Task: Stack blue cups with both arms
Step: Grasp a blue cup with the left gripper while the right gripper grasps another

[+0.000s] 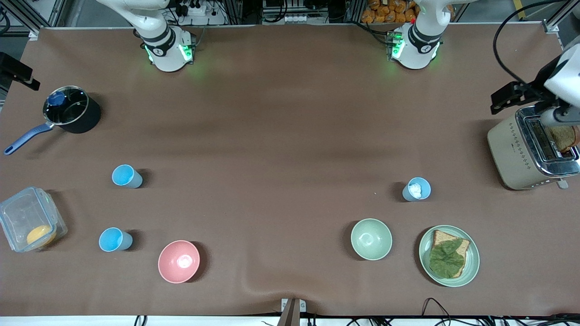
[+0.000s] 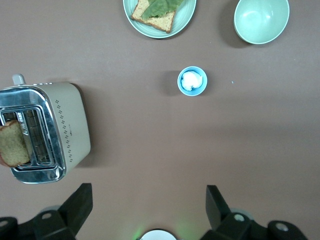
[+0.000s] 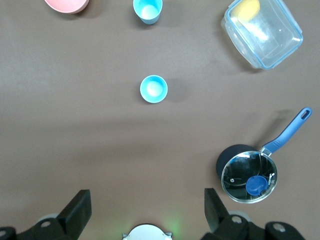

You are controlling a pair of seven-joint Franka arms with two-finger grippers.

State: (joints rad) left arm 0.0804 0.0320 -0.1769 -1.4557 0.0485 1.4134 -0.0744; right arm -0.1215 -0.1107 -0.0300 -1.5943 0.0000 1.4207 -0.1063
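Three blue cups stand upright on the brown table. Toward the right arm's end are one blue cup [image 1: 127, 175] [image 3: 153, 88] and another [image 1: 114, 239] [image 3: 148, 10] nearer the front camera, beside the pink bowl. The greyer-blue cup [image 1: 417, 189] [image 2: 192, 81] with a white bit inside stands toward the left arm's end. My left gripper [image 2: 148, 196] is open and empty, high over the table by its own base. My right gripper [image 3: 147, 197] is open and empty, high over its own base. The left gripper shows in the front view.
Toward the left arm's end are a pale green bowl [image 1: 371, 238], a green plate [image 1: 471, 267] with bread and lettuce, and a toaster [image 1: 512, 154] holding toast. Toward the right arm's end are a pink bowl [image 1: 178, 261], a clear lidded container [image 1: 18, 213] and a black saucepan [image 1: 86, 118].
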